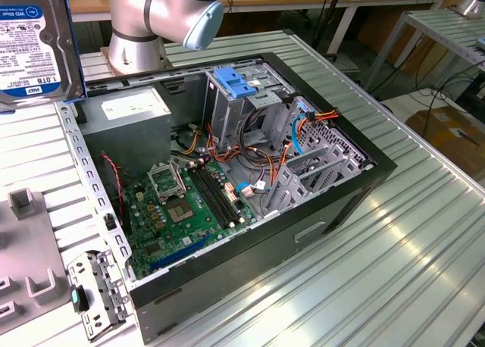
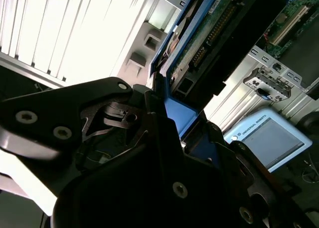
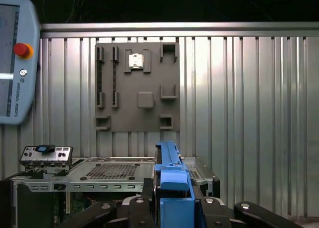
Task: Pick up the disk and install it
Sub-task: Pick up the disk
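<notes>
Fingers [image 3: 149,192] are clenching on the disk [image 3: 171,180], one each side of its blue frame. In the first wrist view the gripper [image 3: 172,200] is carrying it edge-on. In the second wrist view the green circuit-board side of the disk [image 2: 214,34] is facing out past the black gripper body.

In the exterior view the disk [image 1: 34,40] is hanging in the air at the upper corner on the exterior view's left. It is sitting off to the side of the open computer case [image 1: 333,211], not inside it, so it is not yet being installed. The drive cage with the light-blue latch [image 1: 233,82] is standing upright inside the case.

Handling, as a judgement: the disk is looking stiff, metal-bodied and fairly heavy for its size. It is likely shock-sensitive, with a bare board on one face. The smooth plastic frame could be slipping or flexing a little under grip. The best hold is across the two long blue side rails, keeping off the board and the connector end.

Counting: one disk, one gripper, one arm [image 1: 151,14], one computer case. One grey fixture plate [image 3: 137,86] is lying on the ribbed table [image 3: 249,113]. One teach pendant [image 3: 15,58] and one loose metal bracket [image 1: 95,290] are lying nearby.
</notes>
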You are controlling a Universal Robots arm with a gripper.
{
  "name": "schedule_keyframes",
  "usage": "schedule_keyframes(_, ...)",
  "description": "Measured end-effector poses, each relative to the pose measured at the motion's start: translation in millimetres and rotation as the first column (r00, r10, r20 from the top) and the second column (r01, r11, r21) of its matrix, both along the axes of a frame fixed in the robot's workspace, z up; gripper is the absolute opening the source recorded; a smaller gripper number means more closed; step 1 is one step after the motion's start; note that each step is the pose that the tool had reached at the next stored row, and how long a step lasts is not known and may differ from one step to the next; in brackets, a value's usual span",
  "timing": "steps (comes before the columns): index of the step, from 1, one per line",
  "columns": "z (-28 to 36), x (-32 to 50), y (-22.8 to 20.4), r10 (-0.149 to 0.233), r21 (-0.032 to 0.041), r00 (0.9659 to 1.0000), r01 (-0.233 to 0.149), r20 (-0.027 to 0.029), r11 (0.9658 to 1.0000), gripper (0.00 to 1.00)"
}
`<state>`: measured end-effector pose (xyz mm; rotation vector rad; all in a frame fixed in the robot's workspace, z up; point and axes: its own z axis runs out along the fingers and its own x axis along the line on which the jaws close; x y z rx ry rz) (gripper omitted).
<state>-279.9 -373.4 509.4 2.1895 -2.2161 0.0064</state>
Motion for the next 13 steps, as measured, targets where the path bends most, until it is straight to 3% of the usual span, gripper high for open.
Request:
schedule_keyframes(8, -0.4, 3.5, -11.9, 0.000, 0.0024, 1.0000, 0.000, 0.0000, 1.0000, 0.37)
schedule_keyframes(13, -0.4, 9.6, -14.6, 0.000, 0.0026, 1.0000, 0.000, 0.0000, 1.0000, 0.37)
